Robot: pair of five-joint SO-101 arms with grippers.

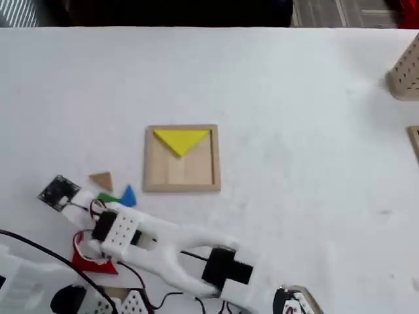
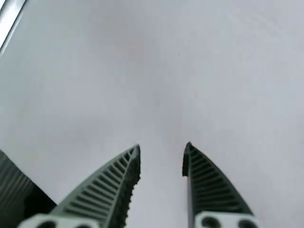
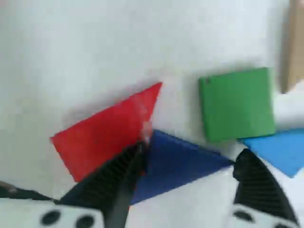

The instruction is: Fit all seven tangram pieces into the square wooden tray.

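- We see the right gripper [image 3: 192, 154] low over the loose pieces, its jaws spread wide and gripping nothing.
- The dark blue triangle [image 3: 175, 166] lies flat directly between the jaws. Its long side seems to run from one finger towards the other, so it nearly spans the gap.
- One fingertip [image 3: 135, 154] sits at the seam where that triangle meets the red piece [image 3: 102, 135]; we cannot tell whether it touches either.
- Ahead of the jaws lies the green square [image 3: 236, 103], apart from the triangle. The light blue piece [image 3: 280, 149] is just outside the other finger.
- The square wooden tray [image 1: 182, 188] stands close by this cluster, with the yellow triangle [image 1: 181, 140] seated in it.
- The left gripper [image 2: 161, 159] is partly open over the white table [image 2: 156, 71] and holds nothing.
- We judge the right arm far nearer the pieces. The red neighbour looks like the risk once the jaws close.
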